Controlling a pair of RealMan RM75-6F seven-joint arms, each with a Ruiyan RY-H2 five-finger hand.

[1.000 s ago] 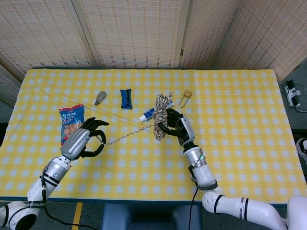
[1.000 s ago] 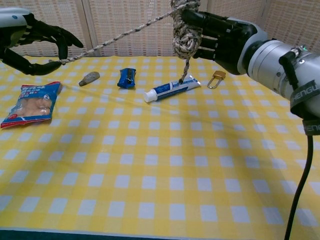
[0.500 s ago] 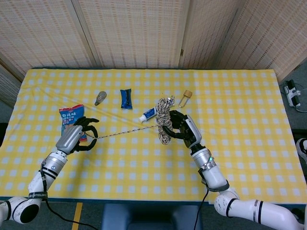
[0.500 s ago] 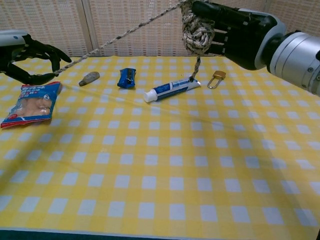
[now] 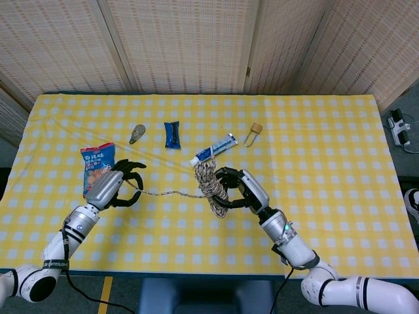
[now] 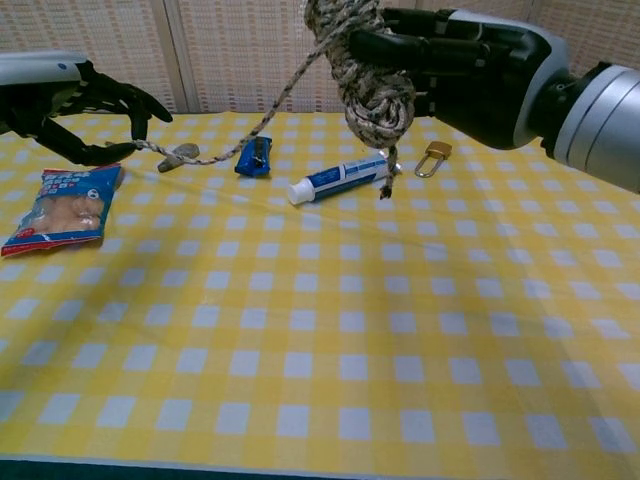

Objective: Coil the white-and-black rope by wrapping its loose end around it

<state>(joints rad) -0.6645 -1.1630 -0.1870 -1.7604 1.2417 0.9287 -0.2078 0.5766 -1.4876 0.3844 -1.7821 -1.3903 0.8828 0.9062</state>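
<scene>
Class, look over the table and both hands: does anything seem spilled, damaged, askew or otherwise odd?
Nothing stands out. The right hand holds the rope bundle, the left hand pinches its loose end, and the other items lie intact on the tablecloth.

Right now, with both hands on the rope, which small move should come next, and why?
Probably the left hand should carry the loose end over the coil for another wrap. The right hand holds the coil above the table, and a strand runs free between the hands.
</scene>
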